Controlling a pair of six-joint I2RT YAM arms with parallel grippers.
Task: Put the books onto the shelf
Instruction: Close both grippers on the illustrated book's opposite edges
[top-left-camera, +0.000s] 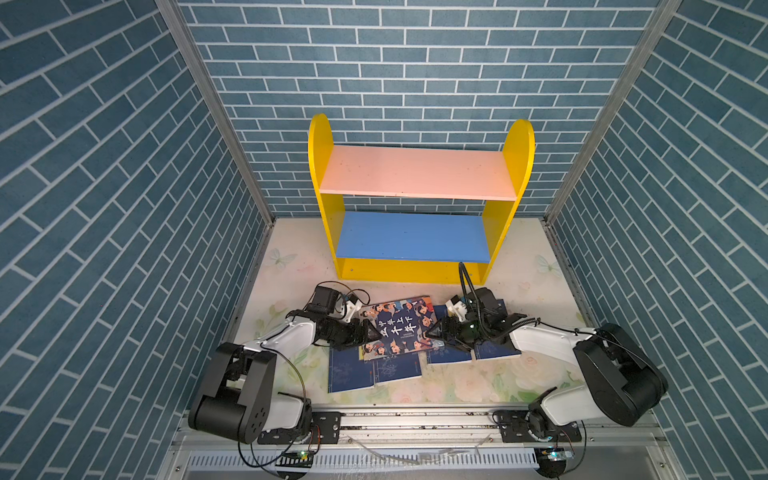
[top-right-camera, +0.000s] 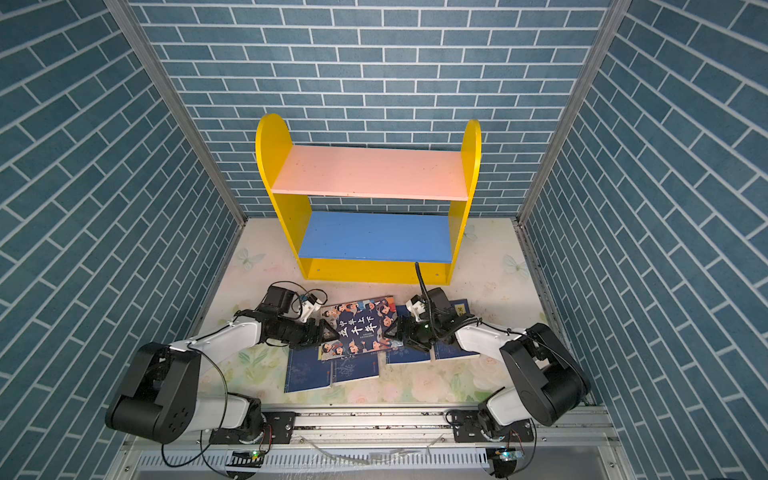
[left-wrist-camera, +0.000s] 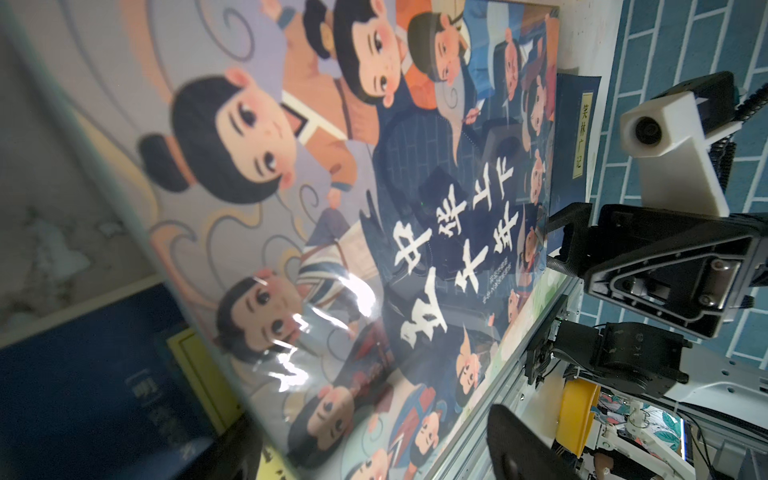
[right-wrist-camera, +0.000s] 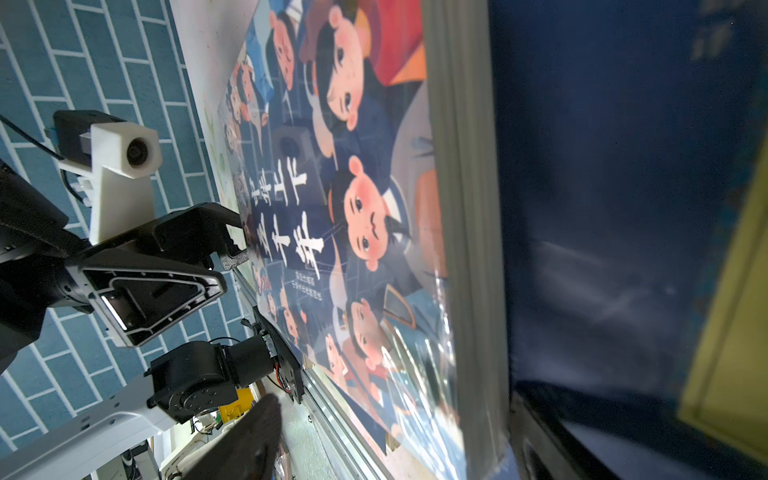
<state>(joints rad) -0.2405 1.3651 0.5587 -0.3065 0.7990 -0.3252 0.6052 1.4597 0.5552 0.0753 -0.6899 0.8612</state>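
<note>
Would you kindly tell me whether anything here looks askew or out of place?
Yes: the cartoon-cover book lies rotated across the scattered navy books on the table, not squared with them or the shelf behind.

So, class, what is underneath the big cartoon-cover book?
Thin navy books poke out from under the cartoon-cover book at its near edge and right side. How far they reach beneath it, and anything else there, is covered.
</note>
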